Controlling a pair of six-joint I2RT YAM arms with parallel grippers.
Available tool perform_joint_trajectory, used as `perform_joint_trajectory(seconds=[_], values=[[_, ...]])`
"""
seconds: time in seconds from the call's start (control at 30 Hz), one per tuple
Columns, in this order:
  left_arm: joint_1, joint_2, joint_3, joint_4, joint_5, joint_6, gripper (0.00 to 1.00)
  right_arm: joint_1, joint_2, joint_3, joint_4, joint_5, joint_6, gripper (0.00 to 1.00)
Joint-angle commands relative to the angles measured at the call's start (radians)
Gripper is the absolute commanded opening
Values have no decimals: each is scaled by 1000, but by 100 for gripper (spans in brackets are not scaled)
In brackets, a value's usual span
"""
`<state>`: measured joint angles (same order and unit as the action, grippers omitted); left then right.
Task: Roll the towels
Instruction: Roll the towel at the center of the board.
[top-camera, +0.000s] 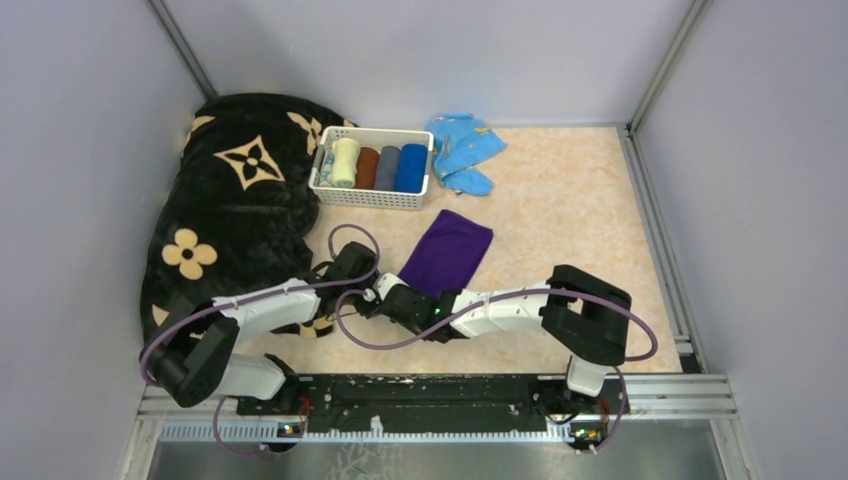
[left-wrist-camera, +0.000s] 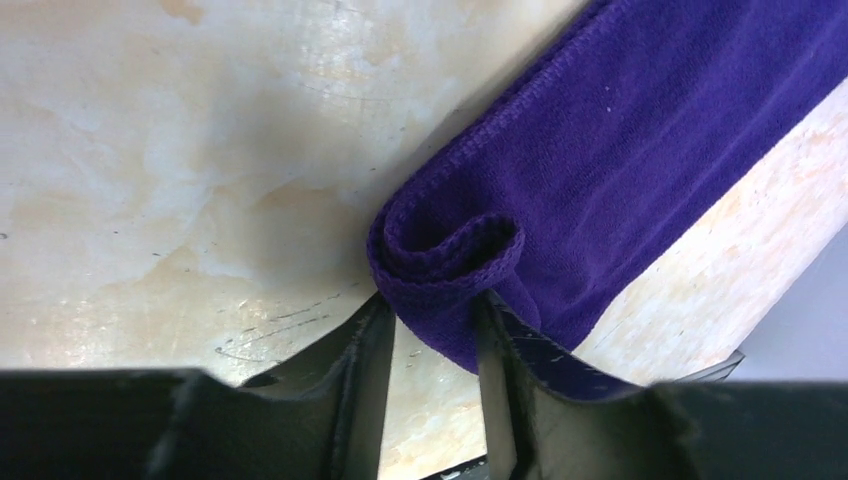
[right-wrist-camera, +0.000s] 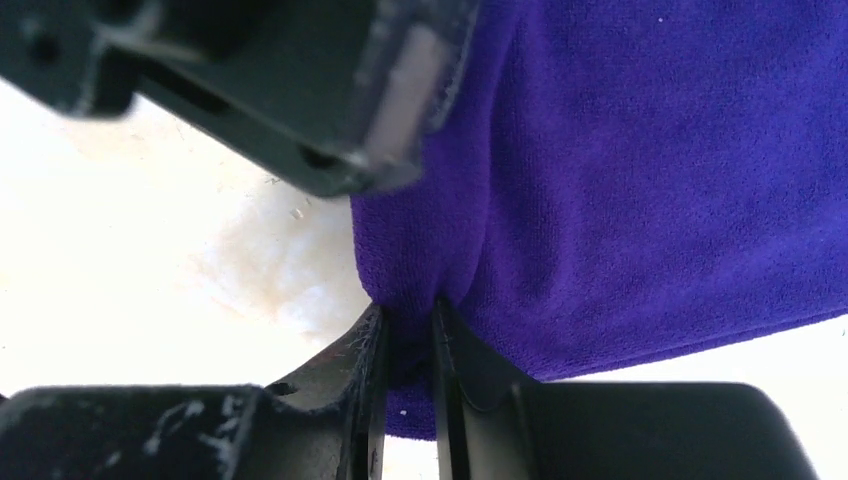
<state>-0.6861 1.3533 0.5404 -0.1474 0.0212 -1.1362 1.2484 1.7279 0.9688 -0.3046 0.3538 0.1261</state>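
Centre frame, left gripper (left-wrist-camera: 432, 306) and right gripper (right-wrist-camera: 409, 310) both clamp the purple towel (top-camera: 445, 252) by its near edge, to start its roll.

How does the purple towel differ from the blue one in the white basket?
The purple towel lies mostly flat on the table, only its near end curled; the blue towel is a full roll. The purple towel is gripped by the left pincer and right pincer; the blue towel sits untouched in the basket. Both are soft cloth.
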Motion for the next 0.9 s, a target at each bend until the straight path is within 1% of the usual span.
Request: perform_joint_trajectory(seconds=[0.0,0.03,0.1,0.17,0.2,0.23,0.3,0.33,0.4,0.43,0.57,0.6,0.7,0.8,0.87], values=[[22,53,-61,-111,-38,13,37,5,35,-48,-42,-109,1,13],[27,45,-64,-106,-32,17,33,3,19,-47,-25,-157,-2,9],[38,27,-61,-108,-25,21,32,-6,-15,-49,17,-271,-3,0],[51,2,-57,-109,-7,30,34,-28,-42,-53,62,-389,10,0],[59,-14,-54,-112,3,34,36,-41,-52,-53,80,-440,19,0],[65,-31,-50,-119,10,36,41,-54,-58,-53,97,-486,30,0],[71,-80,-42,-137,12,40,55,-91,-66,-58,129,-585,49,0],[72,-109,-43,-142,13,46,59,-115,-66,-65,154,-637,64,0],[74,-177,-52,-138,17,58,66,-178,-65,-112,239,-761,117,0],[75,-213,-60,-136,20,59,67,-215,-65,-138,290,-827,152,0],[76,-332,-89,-163,33,57,69,-368,-57,-255,554,-1092,339,0],[75,-364,-101,-168,40,59,69,-392,-47,-279,614,-1136,385,0],[76,-414,-137,-146,76,59,69,-448,-6,-333,767,-1227,506,0],[76,-425,-179,-63,123,61,69,-498,47,-390,967,-1292,644,0],[76,-407,-192,-6,144,50,69,-525,81,-405,1016,-1317,699,0]])
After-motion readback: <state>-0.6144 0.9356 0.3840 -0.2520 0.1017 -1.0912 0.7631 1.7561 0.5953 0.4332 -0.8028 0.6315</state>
